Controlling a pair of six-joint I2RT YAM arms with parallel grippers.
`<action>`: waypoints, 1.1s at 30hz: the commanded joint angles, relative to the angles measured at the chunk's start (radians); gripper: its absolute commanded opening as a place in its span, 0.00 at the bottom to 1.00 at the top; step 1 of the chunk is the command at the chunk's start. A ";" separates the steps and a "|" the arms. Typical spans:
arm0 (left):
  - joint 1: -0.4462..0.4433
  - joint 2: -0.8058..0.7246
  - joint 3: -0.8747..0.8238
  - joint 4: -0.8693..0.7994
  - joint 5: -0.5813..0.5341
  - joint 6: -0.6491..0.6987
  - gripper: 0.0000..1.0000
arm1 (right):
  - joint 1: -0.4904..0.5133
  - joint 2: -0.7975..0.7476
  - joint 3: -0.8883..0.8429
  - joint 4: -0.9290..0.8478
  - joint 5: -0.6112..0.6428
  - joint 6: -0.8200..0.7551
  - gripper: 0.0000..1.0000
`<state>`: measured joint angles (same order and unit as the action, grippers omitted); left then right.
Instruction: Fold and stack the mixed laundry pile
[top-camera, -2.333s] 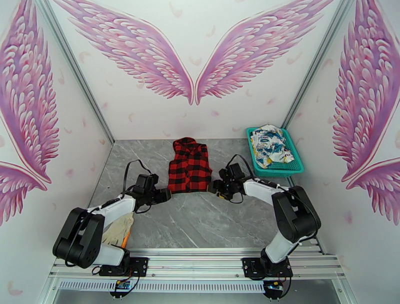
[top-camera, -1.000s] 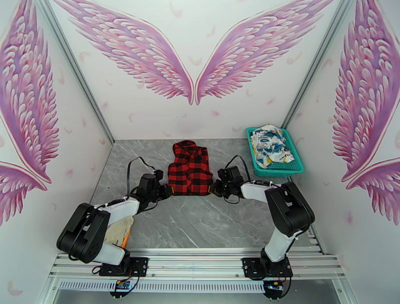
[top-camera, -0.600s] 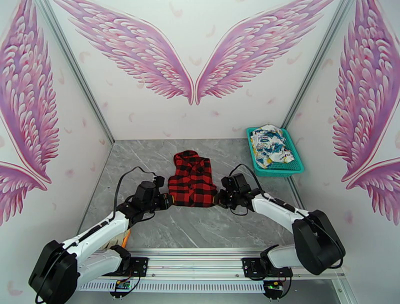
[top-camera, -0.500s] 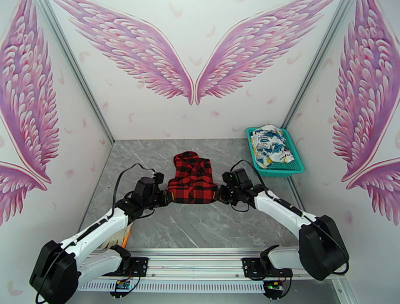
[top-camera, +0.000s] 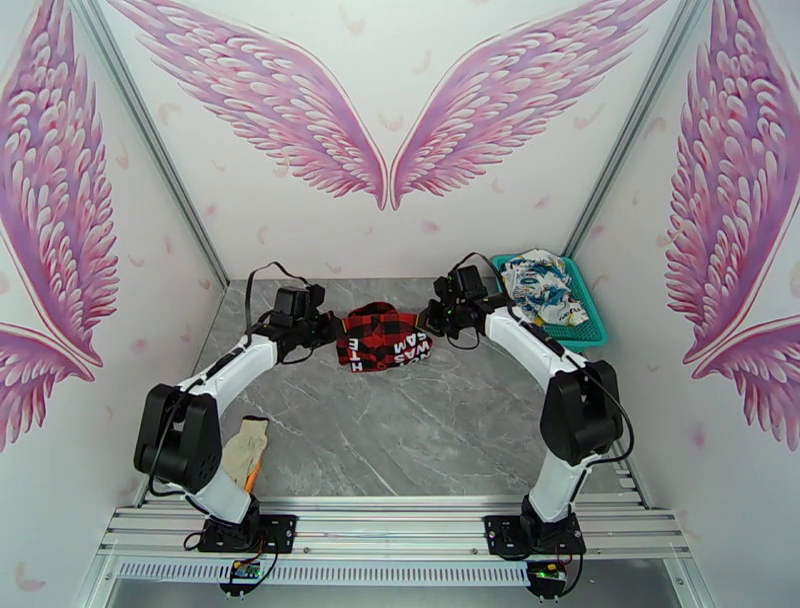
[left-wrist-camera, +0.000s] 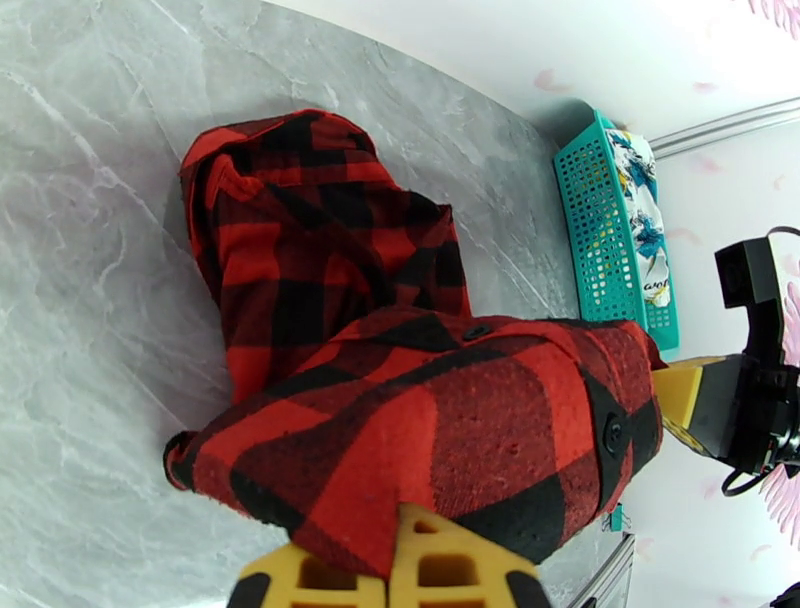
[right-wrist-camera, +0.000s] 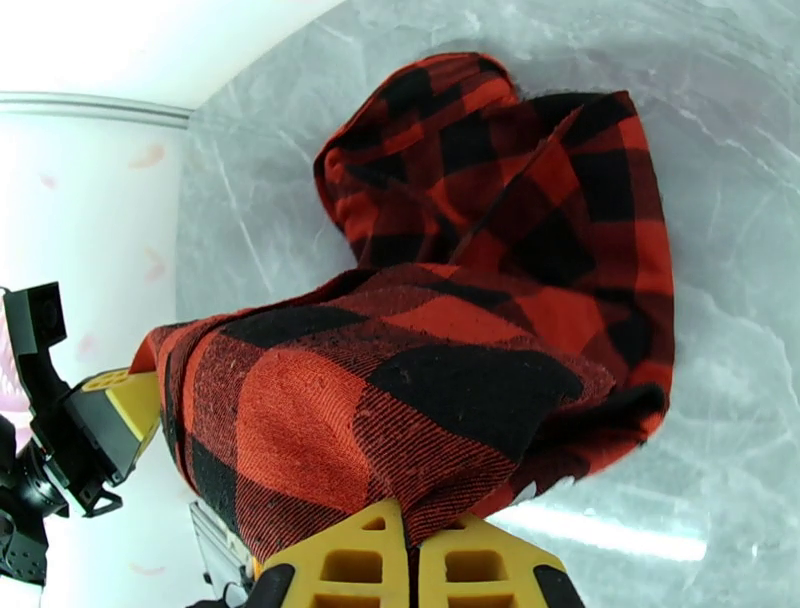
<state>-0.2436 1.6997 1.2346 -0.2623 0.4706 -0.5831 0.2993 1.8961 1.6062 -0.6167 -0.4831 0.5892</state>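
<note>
Showing white lettering, doubled checked shirt (top-camera: 383, 340) is pinched by jaws of left gripper (left-wrist-camera: 398, 535) and right gripper (right-wrist-camera: 410, 545).

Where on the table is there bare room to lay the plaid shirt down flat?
The table's wide middle, from the shirt to the near edge, is bare. Crowded: far right, the teal basket with the printed garment; near left, the beige glove.
</note>
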 joint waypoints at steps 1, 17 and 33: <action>0.021 0.084 0.114 0.022 0.055 -0.004 0.00 | -0.019 0.079 0.110 -0.028 -0.059 -0.019 0.00; 0.112 0.523 0.388 0.303 0.149 -0.164 0.55 | -0.084 0.539 0.480 0.147 -0.185 0.006 0.33; 0.083 0.247 0.235 0.040 -0.010 0.185 0.59 | -0.120 0.269 0.286 0.208 -0.126 -0.106 0.55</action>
<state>-0.1162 2.0846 1.4963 -0.0982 0.5327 -0.5484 0.1524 2.2993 1.9587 -0.4404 -0.6495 0.5438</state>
